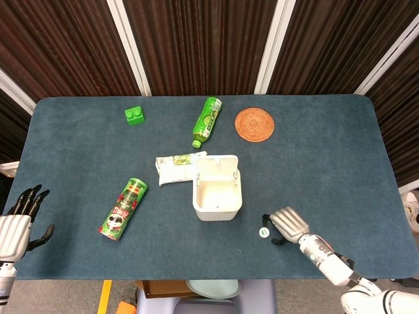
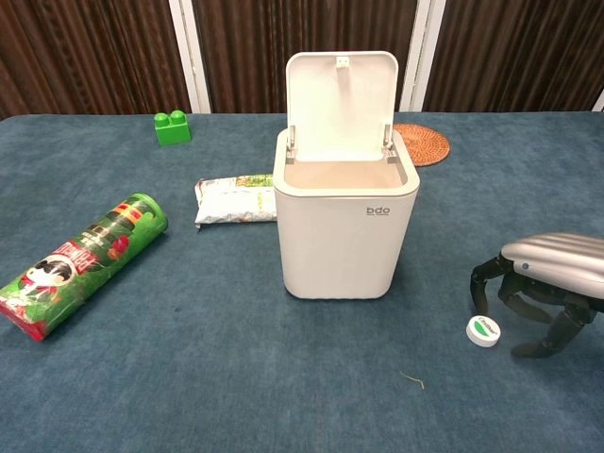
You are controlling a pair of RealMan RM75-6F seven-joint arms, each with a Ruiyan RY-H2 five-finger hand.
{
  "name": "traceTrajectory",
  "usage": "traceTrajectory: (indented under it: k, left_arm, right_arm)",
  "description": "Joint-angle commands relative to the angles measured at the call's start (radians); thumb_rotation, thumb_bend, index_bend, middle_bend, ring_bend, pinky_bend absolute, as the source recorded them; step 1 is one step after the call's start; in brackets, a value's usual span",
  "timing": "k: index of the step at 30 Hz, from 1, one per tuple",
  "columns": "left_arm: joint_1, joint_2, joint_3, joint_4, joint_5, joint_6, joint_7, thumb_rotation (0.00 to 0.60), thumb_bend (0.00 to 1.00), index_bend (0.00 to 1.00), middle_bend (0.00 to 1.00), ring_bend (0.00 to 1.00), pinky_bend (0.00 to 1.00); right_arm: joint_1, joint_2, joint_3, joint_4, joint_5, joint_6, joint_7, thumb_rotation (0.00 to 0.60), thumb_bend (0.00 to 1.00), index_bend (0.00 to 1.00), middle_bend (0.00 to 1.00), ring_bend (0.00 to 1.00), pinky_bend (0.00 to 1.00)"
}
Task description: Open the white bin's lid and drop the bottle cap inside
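The white bin (image 2: 344, 226) (image 1: 217, 196) stands mid-table with its lid (image 2: 341, 102) swung up and open. The small white bottle cap (image 2: 483, 330) (image 1: 264, 232) with a green mark lies on the blue tabletop to the bin's right front. My right hand (image 2: 543, 288) (image 1: 287, 224) hovers just right of the cap, palm down, fingers curled downward and apart, its fingertips right beside the cap and holding nothing. My left hand (image 1: 16, 219) hovers over the table's left edge, fingers spread, empty.
A Pringles can (image 2: 80, 262) lies at the left. A snack packet (image 2: 234, 198) lies beside the bin. A green bottle (image 1: 207, 120), a green brick (image 2: 171, 126) and a woven coaster (image 2: 420, 143) sit further back.
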Motion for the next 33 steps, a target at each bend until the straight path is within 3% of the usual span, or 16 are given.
traceTrajectory:
  k: [1,10,19,23,27,33]
  left_arm:
    - [0.0,0.0,0.0,0.0,0.0,-0.001,0.001,0.6,0.37,0.11,0.03,0.03,0.32]
    - [0.001,0.001,0.0,0.0,0.0,0.001,-0.002,0.6,0.37,0.11,0.03,0.03,0.32]
    - [0.0,0.002,0.0,0.0,0.0,-0.001,-0.004,0.6,0.37,0.11,0.03,0.03,0.32]
    - [-0.001,0.001,0.0,0.0,0.0,-0.002,-0.003,0.6,0.37,0.11,0.03,0.03,0.32]
    - [0.0,0.001,0.001,0.001,-0.001,-0.003,-0.002,0.6,0.37,0.11,0.03,0.03,0.32]
    - [-0.002,0.0,0.002,-0.003,-0.001,-0.008,0.007,0.6,0.37,0.11,0.03,0.03,0.32]
  right_arm:
    - [0.003,-0.006,0.002,0.005,-0.001,-0.002,0.007,0.6,0.28,0.56,0.92,0.96,0.91]
    - [0.009,-0.026,-0.001,0.026,-0.022,0.005,0.04,0.6,0.28,0.57,0.92,0.96,0.91]
    - [0.001,-0.029,-0.001,0.033,-0.024,0.027,0.033,0.6,0.28,0.75,0.93,0.98,0.93]
    - [-0.01,-0.011,0.005,0.014,-0.034,0.068,0.033,0.6,0.28,0.77,0.93,0.98,0.93]
    - [-0.032,0.042,0.019,-0.052,-0.068,0.156,0.036,0.6,0.29,0.77,0.93,0.98,0.93]
    - [-0.056,0.183,0.052,-0.246,-0.12,0.279,0.013,0.6,0.28,0.76,0.93,0.98,0.93]
